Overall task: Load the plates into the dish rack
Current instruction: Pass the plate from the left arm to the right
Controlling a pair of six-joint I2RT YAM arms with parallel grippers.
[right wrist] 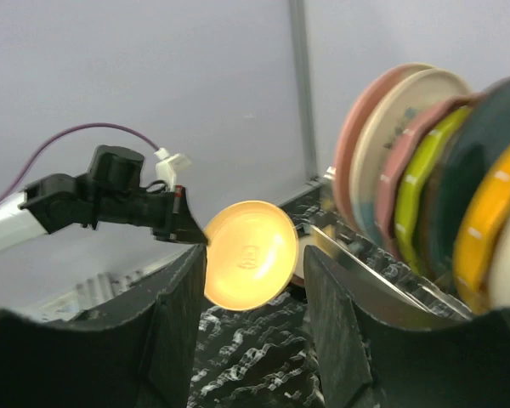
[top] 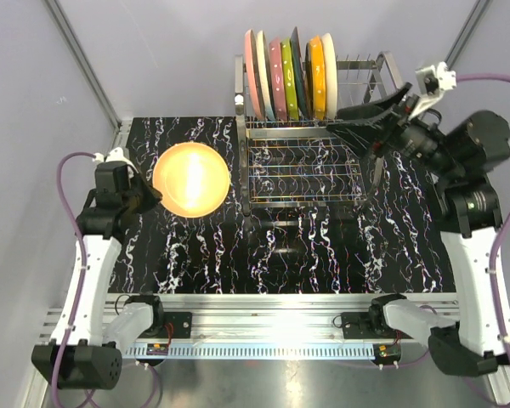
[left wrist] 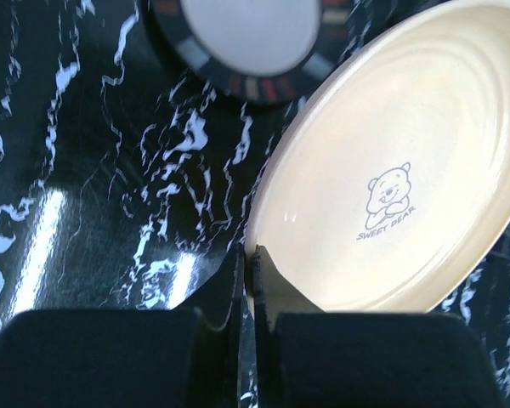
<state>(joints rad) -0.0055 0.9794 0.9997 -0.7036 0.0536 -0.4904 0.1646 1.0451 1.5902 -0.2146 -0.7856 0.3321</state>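
Note:
A cream plate (top: 191,178) with a bear print hangs tilted above the table's left half, and my left gripper (top: 155,197) is shut on its near rim. The left wrist view shows the fingers (left wrist: 253,263) pinching that rim of the cream plate (left wrist: 391,170). A black-rimmed plate (left wrist: 246,42) lies flat on the table beyond it. Several plates (top: 289,72) stand on edge in the dish rack (top: 302,127) at the back. My right gripper (top: 367,132) hovers open at the rack's right end, holding nothing. Between its fingers (right wrist: 183,314) I see the cream plate (right wrist: 251,255) far off.
The table top (top: 323,246) is black marble-patterned. The rack's right section (top: 361,76) shows bare tines beside the standing plates (right wrist: 425,161). Grey walls and metal frame posts (top: 85,59) close in the back and sides.

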